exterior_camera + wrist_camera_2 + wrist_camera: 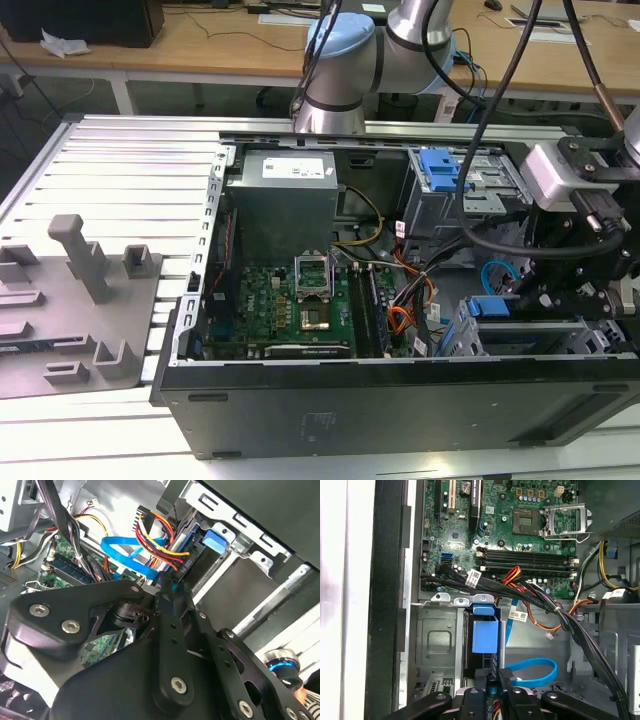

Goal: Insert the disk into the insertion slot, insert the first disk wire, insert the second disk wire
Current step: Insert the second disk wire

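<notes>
the black gripper is part open around the connector end of the thin flat light-blue cable, right at the silver disk in its bright blue frame, which sits inside the grey sheet-metal drive cage; the cable loops sideways away from the disk

The exterior view looks down from above and in front onto the open computer case. Both wrist views sit close over the gripper and share the blue cable with the exterior view.

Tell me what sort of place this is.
Probably a robotics lab or test workshop: an opened computer case sits on a slatted aluminium table, with wooden desks behind the robot arm.
</notes>
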`<state>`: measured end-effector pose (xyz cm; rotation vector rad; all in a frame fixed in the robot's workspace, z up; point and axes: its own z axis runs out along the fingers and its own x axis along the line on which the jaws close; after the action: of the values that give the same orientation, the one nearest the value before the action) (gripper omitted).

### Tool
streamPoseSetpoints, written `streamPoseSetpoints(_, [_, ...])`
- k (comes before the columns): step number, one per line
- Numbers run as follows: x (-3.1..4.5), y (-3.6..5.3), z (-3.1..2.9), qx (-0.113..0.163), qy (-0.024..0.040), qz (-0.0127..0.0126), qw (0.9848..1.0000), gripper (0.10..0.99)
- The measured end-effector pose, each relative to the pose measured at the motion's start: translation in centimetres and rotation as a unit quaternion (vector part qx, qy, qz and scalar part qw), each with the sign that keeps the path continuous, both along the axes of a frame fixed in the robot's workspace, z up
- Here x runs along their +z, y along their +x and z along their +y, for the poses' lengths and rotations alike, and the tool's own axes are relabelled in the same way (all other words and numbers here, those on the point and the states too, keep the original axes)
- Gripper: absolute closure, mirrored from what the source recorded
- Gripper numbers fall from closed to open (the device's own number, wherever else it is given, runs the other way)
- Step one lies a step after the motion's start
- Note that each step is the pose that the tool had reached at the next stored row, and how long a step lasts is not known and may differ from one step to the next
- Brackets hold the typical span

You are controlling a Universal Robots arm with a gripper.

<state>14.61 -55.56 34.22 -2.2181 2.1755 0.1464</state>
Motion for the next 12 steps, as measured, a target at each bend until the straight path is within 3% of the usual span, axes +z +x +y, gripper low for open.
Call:
streamPoseSetpoints(7, [3.18, 0.0, 0.0, 0.0, 0.0, 0.0, 1.0, 0.847])
streamPoseSetpoints(12, [4.26, 0.0, 0.0, 0.0, 0.0001, 0.0, 1.0, 0.847])
